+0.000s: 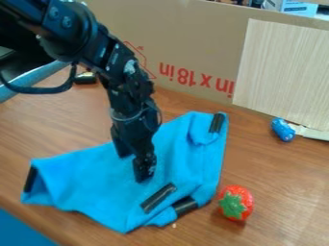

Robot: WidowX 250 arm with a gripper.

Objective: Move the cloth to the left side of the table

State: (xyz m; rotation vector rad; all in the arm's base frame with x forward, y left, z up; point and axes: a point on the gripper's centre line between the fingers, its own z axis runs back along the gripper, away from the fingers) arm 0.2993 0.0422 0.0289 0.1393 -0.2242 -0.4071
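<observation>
**While the claw (133,168) hangs over blue cloth (96,180), its fingers stand apart**

Where the black arm (122,62) comes down from the upper left, its claw points at the middle of the cloth, one finger to the left and the other nearer and to the right. A moderate gap parts the two, and blue fabric shows between them. Nothing is seen clamped in that gap; whether either tip touches the fabric cannot be told.

The cloth lies rumpled on the brown wooden table (289,192), spread across the near left and middle. One corner reaches toward the left, another rises to the far right in a raised fold, and a third points to the near side. Black strips mark its left and far right corners, with two more close together along its near right part.

As for writing, large red print runs upside down across the cardboard (199,29) standing at the far side. A box (290,6) behind it, at the far right, bears a label with small print.

Just beside the cloth, to the right, sits a red toy strawberry (243,196) with a green top. A small blue object (283,129) lies at the far right, near a wood-grain panel (283,72).
</observation>
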